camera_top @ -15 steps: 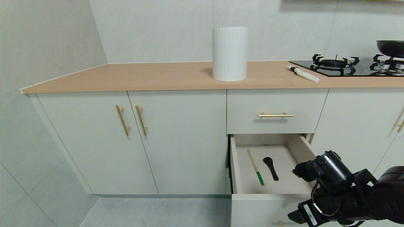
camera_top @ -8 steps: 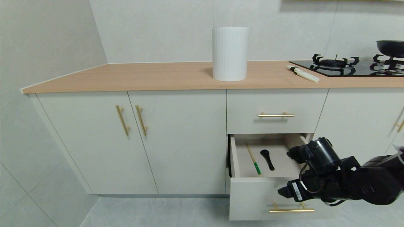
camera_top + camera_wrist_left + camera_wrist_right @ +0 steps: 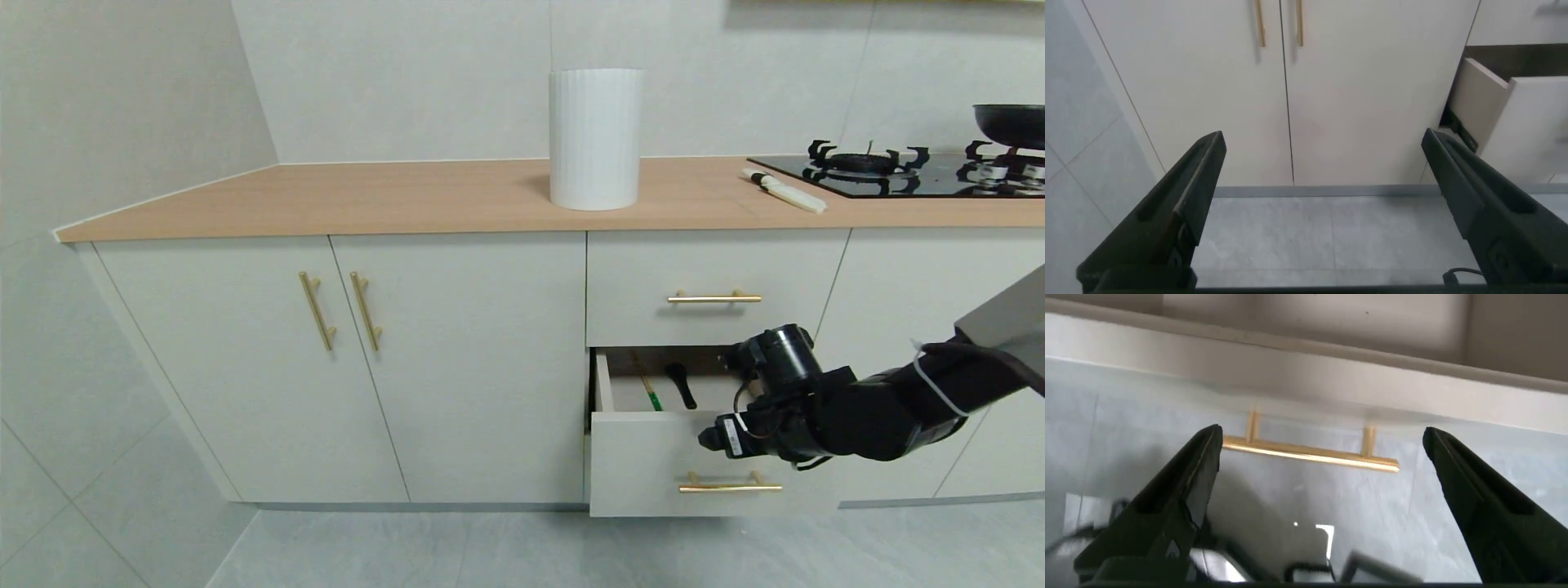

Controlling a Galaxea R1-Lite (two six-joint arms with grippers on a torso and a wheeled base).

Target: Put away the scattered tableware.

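Black right claw [image 3: 1321, 441], spread wide, seemingly against drawer front [image 3: 637, 461].

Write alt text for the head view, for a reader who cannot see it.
The right gripper is at the front panel of a partly open lower drawer, just above its gold handle; chopsticks and a black spoon lie inside. Above, a wooden countertop holds a tall white ribbed container, with a gas hob to the right.

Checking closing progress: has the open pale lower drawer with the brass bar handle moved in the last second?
Yes. The pale lower drawer has slid inward, tucking further under the fixed upper drawer.
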